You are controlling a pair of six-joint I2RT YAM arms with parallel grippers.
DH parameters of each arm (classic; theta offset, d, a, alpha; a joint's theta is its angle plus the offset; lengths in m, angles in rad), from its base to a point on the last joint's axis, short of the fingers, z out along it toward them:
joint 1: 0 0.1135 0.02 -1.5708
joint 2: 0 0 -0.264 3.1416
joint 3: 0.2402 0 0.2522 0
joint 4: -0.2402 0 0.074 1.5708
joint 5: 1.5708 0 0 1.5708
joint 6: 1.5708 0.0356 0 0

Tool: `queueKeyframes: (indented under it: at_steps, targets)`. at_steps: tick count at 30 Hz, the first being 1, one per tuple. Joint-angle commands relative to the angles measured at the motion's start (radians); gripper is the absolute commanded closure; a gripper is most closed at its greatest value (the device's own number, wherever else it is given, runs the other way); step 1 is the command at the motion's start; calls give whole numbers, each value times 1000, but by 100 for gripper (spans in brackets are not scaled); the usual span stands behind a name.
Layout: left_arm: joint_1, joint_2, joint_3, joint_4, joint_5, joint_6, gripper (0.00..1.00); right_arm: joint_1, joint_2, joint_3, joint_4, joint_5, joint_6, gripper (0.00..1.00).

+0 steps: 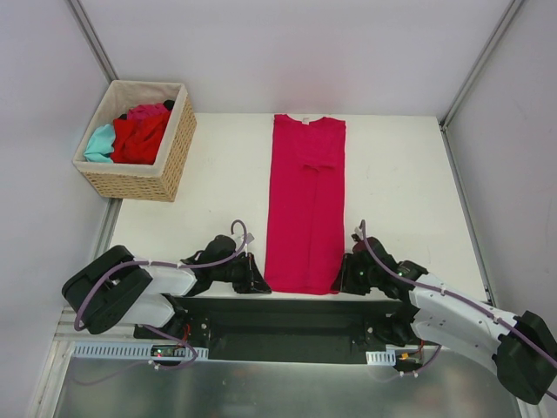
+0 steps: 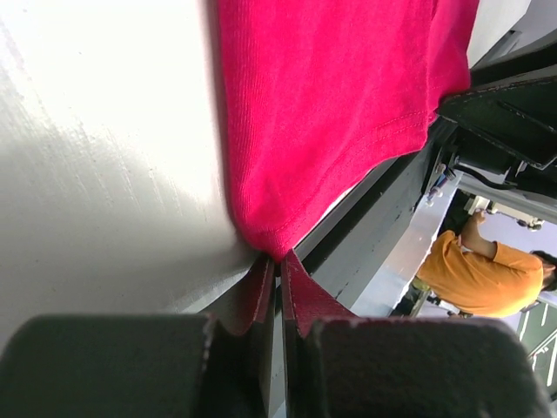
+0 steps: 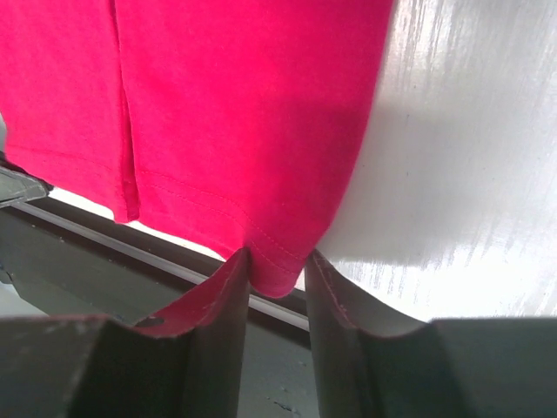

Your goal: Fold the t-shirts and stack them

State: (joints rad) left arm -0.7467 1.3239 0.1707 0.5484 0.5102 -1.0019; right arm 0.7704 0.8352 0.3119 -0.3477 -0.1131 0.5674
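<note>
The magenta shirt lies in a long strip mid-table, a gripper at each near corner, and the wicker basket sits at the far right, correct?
Not quite. The wicker basket sits at the far left, as the top view shows. The rest holds: the magenta shirt lies in a long strip, with the left gripper and right gripper at its near corners.

So the shirt [image 1: 305, 209] lies lengthwise down the middle of the table [image 1: 400, 192], collar far, with the left gripper [image 1: 261, 283] at its near-left corner and the right gripper [image 1: 341, 280] at the near-right. The basket [image 1: 178, 152] sits far left, other shirts [image 1: 139, 135] in it.
</note>
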Motion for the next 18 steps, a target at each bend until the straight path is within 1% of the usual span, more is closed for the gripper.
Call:
queueKeyframes:
  at_steps: [1, 3, 6, 7, 9, 14, 18]
  targets:
    - [-5, -6, 3, -96, -71, 52, 100, 7, 1, -2, -22, -2, 2, 71]
    - [-6, -2, 7, -97, -72, 51, 100, 6, -2, -2, -31, 1, 0, 73]
    - [-5, 5, 10, -94, -67, 54, 100, 6, -2, 3, -40, 9, 0, 82]
    - [-6, 6, 9, -96, -67, 54, 100, 7, -1, 4, -42, 12, 0, 91]
    - [-5, 0, 12, -100, -67, 59, 100, 7, 7, 9, -48, 18, -4, 99]
    - [-6, -43, 53, -163, -67, 89, 100, 12, 28, 50, -50, 26, -38, 99]
    - [-6, -89, 142, -261, -84, 131, 100, 33, 34, 139, -74, 56, -79, 99]
